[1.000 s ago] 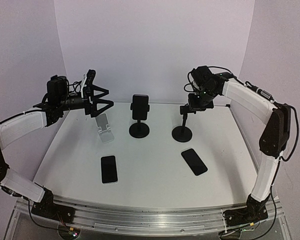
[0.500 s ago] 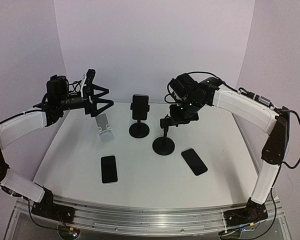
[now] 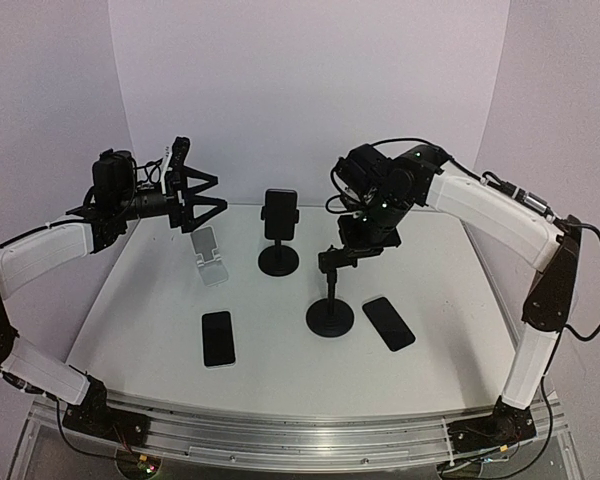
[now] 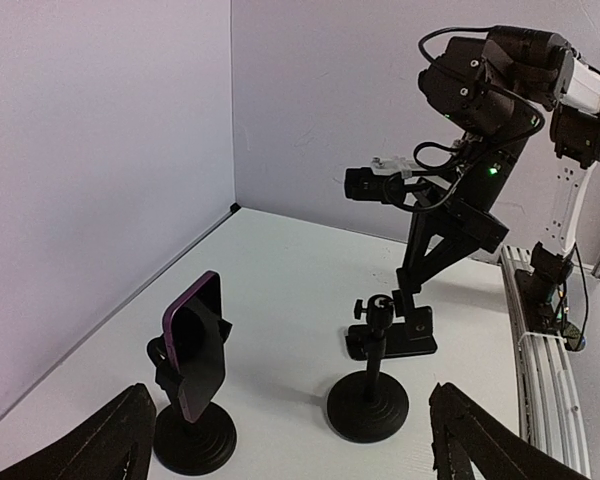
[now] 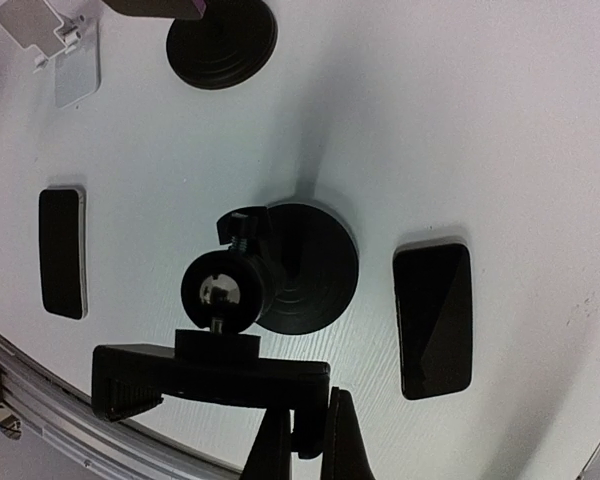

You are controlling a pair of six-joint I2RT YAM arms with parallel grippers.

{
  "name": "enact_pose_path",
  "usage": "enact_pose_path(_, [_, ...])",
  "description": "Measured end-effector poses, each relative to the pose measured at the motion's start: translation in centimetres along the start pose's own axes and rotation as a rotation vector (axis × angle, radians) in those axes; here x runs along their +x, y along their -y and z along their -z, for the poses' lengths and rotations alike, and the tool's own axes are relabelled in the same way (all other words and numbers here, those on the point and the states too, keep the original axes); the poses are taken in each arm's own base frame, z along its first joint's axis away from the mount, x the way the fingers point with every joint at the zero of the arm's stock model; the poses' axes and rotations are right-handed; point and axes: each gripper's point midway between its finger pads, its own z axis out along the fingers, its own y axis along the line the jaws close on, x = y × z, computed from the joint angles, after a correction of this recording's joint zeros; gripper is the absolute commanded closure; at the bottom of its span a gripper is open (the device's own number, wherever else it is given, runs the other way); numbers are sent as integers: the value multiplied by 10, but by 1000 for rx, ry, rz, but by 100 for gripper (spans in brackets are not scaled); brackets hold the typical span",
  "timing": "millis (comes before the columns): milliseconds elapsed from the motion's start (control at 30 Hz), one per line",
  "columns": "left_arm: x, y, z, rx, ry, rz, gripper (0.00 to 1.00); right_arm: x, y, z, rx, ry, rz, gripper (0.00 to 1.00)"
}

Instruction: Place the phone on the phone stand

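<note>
My right gripper (image 3: 348, 250) is shut on the clamp bar (image 5: 210, 375) of an empty black phone stand (image 3: 330, 316), whose round base is at or just above the table at centre. The right wrist view shows the fingers (image 5: 342, 445) pinching the bar's end. A black phone (image 3: 388, 323) lies flat just right of the base, also in the right wrist view (image 5: 435, 320). A second black phone (image 3: 217, 338) lies at front left. My left gripper (image 3: 195, 195) is open and empty, raised at the back left.
Another black stand (image 3: 279, 258) at the back centre holds a purple-edged phone (image 4: 195, 355). A small white folding stand (image 3: 210, 257) sits left of it. The metal rail (image 3: 300, 440) runs along the table's near edge.
My right gripper has carried the empty black stand from the back right to the left and toward the front, beside the right phone. The left arm has not moved.
</note>
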Motion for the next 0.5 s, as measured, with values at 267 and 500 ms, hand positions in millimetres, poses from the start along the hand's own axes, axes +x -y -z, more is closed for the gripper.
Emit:
enact_pose_path(267, [-1,1,0,4,4,-5,6,10,-5,8,4,-38,17,100])
enact_pose_path(500, [0,1,0,4,3,-8,6,17,-8,4,-18,-31,7,87])
